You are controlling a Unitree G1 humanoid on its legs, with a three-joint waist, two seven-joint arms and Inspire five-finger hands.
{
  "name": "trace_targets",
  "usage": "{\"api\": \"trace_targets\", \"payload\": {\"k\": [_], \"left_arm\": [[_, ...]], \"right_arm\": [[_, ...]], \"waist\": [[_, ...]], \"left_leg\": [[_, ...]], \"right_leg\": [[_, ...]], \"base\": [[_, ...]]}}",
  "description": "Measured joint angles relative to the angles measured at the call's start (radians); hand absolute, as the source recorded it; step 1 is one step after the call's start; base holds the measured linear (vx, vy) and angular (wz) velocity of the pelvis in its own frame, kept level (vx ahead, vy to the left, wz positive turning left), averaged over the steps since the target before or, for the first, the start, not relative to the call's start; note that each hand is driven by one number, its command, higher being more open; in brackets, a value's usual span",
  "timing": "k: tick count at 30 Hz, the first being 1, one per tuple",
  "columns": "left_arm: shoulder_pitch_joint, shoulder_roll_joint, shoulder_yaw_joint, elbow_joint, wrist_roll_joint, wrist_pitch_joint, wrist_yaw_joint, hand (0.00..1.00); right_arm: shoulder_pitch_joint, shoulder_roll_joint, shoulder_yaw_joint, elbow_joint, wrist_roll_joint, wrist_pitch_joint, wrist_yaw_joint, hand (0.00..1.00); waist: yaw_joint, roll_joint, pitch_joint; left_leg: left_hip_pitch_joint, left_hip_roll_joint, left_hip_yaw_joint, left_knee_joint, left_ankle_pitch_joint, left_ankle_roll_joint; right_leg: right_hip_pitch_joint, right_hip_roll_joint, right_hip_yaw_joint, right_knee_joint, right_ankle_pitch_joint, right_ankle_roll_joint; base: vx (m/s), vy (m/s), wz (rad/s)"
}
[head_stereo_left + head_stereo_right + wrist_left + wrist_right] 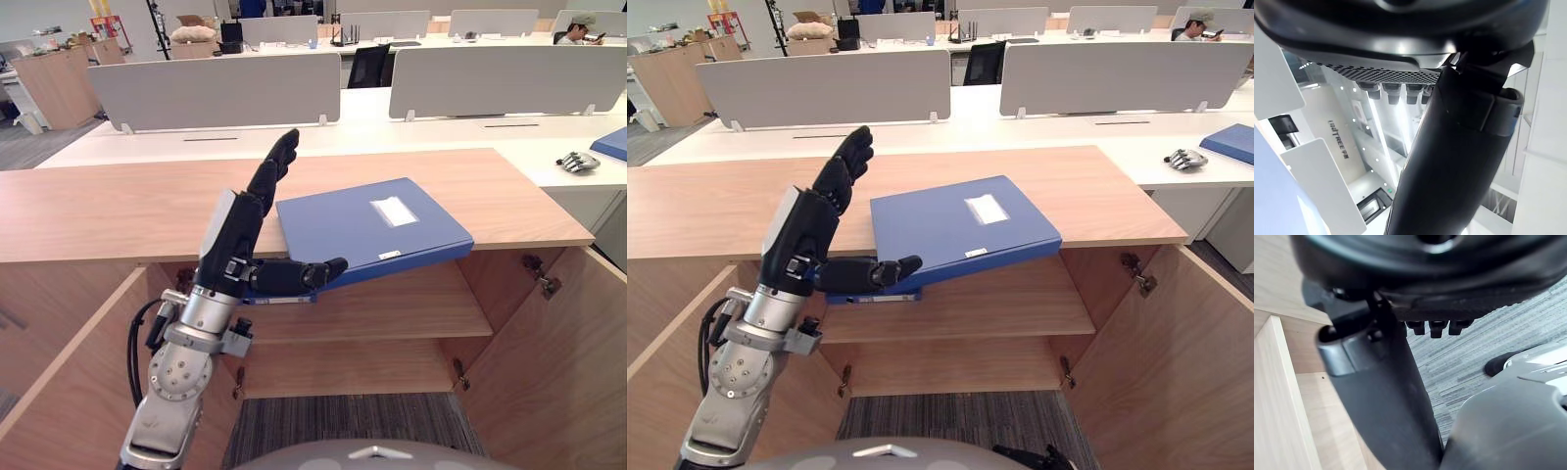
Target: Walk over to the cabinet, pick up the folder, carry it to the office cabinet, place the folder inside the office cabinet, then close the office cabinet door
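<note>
Folder [372, 230] is a flat blue box-file type, one rectangular white label [394, 211] on its lid and a smaller white tag [389, 256] on the front edge. The writing on both is too small for me to read.

From the head views, it lies on the wooden counter [118, 206] on top of the cabinet [490, 284], tilted, with its near edge hanging out past the counter's front. The left robot hand [233, 235] is spread wide at the folder's left side: fingers straight and pointing up along that edge, thumb [872, 273] stretched out across the front of the overhanging corner.

Count-wise: two cabinet doors [558, 372], both swung open, one shelf [392, 308] inside, and a second blue folder [612, 142] on the white counter [470, 132] behind, well apart from the first.

Left wrist view: the hand's dark bulk with the thumb running out straight, and a strip of blue beside it.

Right wrist view: right robot hand [1425, 264] hangs relaxed with nothing in it, thumb straight, pale wood on one side and grey carpet [1469, 357] past it.
</note>
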Motion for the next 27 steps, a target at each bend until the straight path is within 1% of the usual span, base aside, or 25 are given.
{"api": "trace_targets", "payload": {"k": [2,6,8,13,16,18,22,27], "left_arm": [[-0.001,0.019,-0.006,0.000,0.015,-0.002,0.008,1.00],[-0.035,0.065,-0.087,0.004,0.100,-0.009,0.019,1.00],[-0.038,0.072,-0.115,0.009,0.132,-0.014,0.020,1.00],[-0.038,0.083,-0.179,0.085,0.282,-0.018,0.022,1.00],[-0.037,0.106,-0.209,0.102,0.348,-0.018,0.022,1.00],[-0.037,0.106,-0.228,0.102,0.390,-0.018,0.022,1.00],[-0.037,0.105,-0.237,0.103,0.475,-0.018,0.033,1.00],[-0.035,0.095,-0.237,0.123,0.605,-0.017,0.107,1.00]], "right_arm": [[0.000,-0.001,0.000,0.001,0.000,0.000,0.000,1.00],[-0.002,-0.004,0.001,0.015,0.000,0.000,0.000,1.00],[-0.002,-0.005,0.001,0.017,0.000,0.000,0.000,1.00],[-0.001,-0.006,0.001,0.028,0.000,-0.001,-0.008,1.00],[-0.001,-0.006,0.001,0.033,0.000,-0.001,-0.013,1.00],[-0.002,-0.007,0.001,0.039,0.000,-0.002,-0.014,1.00],[-0.002,-0.007,0.001,0.039,0.001,-0.002,-0.019,1.00],[-0.002,-0.007,0.001,0.047,0.003,-0.003,-0.031,1.00]], "waist": [[-0.005,0.003,-0.003],[-0.006,0.003,-0.005],[-0.007,0.004,-0.010],[-0.010,0.004,-0.011],[-0.011,0.003,-0.010],[-0.011,0.003,-0.010],[-0.011,0.003,-0.010],[-0.011,0.002,-0.010]], "left_leg": [[0.000,0.000,0.003,0.000,0.000,0.000],[-0.001,0.000,0.006,0.000,0.000,0.000],[-0.004,0.000,0.010,0.000,0.000,0.000],[-0.004,0.000,0.015,0.000,0.000,0.000],[-0.006,-0.001,0.015,0.000,0.000,0.000],[-0.007,-0.002,0.015,0.000,0.000,0.000],[-0.007,-0.002,0.015,0.000,0.000,0.000],[-0.007,-0.002,0.013,0.000,0.000,0.000]], "right_leg": [[-0.003,0.000,0.003,0.000,0.000,0.000],[-0.006,0.000,0.006,0.000,0.000,0.000],[-0.012,0.000,0.009,0.001,0.001,0.000],[-0.016,0.001,0.016,0.002,0.001,0.000],[-0.017,0.000,0.016,0.002,0.001,0.000],[-0.018,0.000,0.016,0.002,0.001,0.001],[-0.018,0.000,0.015,0.002,0.001,0.001],[-0.017,-0.001,0.014,0.002,0.001,0.001]], "base": [[-0.01,-0.010,-0.02],[-0.01,-0.005,-0.01],[-0.02,-0.016,-0.07],[-0.01,-0.008,-0.03],[0.00,0.000,0.00],[0.00,0.000,0.00],[0.00,0.000,0.00],[0.00,0.000,0.00]]}}
